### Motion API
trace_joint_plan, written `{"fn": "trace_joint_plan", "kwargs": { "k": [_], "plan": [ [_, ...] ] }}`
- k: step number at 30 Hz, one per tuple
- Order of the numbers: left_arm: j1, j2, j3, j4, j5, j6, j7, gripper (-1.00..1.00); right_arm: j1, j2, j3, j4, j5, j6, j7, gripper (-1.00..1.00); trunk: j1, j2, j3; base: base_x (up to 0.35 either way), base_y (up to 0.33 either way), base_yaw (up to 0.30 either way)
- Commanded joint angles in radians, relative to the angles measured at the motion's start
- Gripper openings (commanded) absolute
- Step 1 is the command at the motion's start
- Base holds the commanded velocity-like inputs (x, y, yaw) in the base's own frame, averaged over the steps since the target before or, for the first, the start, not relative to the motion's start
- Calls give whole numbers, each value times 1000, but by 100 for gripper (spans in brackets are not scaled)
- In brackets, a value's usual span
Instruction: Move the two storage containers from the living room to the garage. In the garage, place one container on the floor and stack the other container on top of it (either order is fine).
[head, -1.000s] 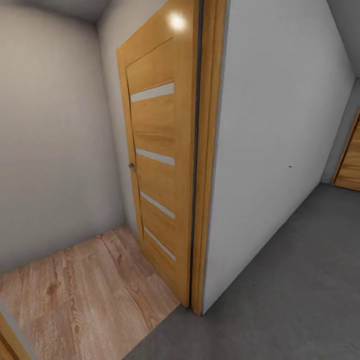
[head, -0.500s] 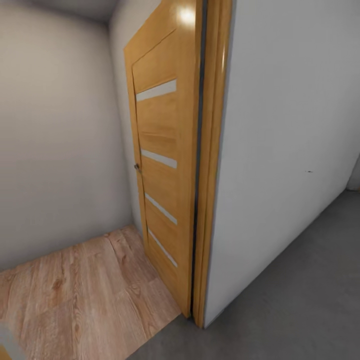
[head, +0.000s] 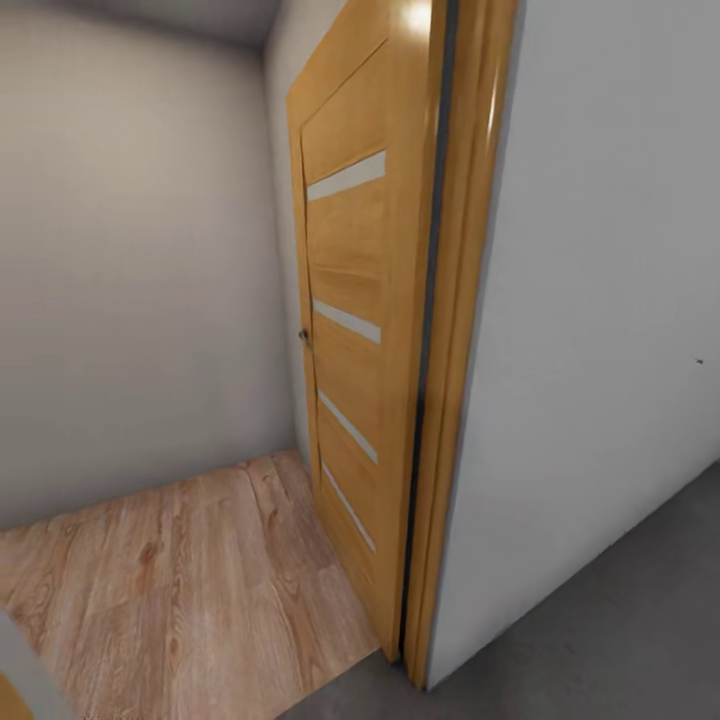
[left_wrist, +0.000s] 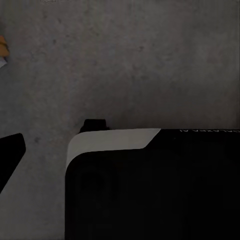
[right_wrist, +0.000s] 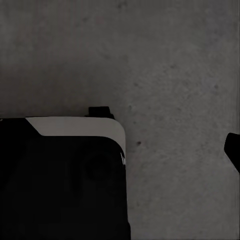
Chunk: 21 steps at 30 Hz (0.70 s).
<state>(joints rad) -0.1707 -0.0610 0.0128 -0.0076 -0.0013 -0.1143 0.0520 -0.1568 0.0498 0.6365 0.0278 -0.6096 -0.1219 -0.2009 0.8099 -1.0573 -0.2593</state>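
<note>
Floor (right_wrist: 175, 60) of grey concrete lies beneath both wrists; whether either gripper is open I cannot tell

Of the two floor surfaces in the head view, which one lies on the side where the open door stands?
The light wood plank floor. The wooden door stands over it, left of the wall end, while the dark grey concrete floor lies to the right.

Black robot body (left_wrist: 150, 190) below left wrist camera; black finger tip (right_wrist: 233, 147) at right wrist view edge

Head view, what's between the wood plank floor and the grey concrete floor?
The open wooden door and its frame on the white wall's end stand between the plank floor and the concrete.
</note>
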Motion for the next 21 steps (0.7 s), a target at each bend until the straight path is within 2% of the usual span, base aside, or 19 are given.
{"fn": "trace_joint_plan", "kwargs": {
  "k": [1,7,15,21],
  "plan": [
    [-1,0,1,1,0,-4,3,100,-1,1,8,3,-9,-5,0,100,0,-1,-1,201,-166,269],
    [-1,0,1,1,0,-4,3,100,-1,1,8,3,-9,-5,0,100,0,-1,-1,103,-63,260],
    [-1,1,2,1,1,-4,3,100,-1,1,8,3,-9,-5,0,100,0,-1,-1,7,-4,60],
    [-1,1,2,1,1,-4,3,100,-1,1,8,3,-9,-5,0,100,0,-1,-1,0,0,218]
  ]
}}
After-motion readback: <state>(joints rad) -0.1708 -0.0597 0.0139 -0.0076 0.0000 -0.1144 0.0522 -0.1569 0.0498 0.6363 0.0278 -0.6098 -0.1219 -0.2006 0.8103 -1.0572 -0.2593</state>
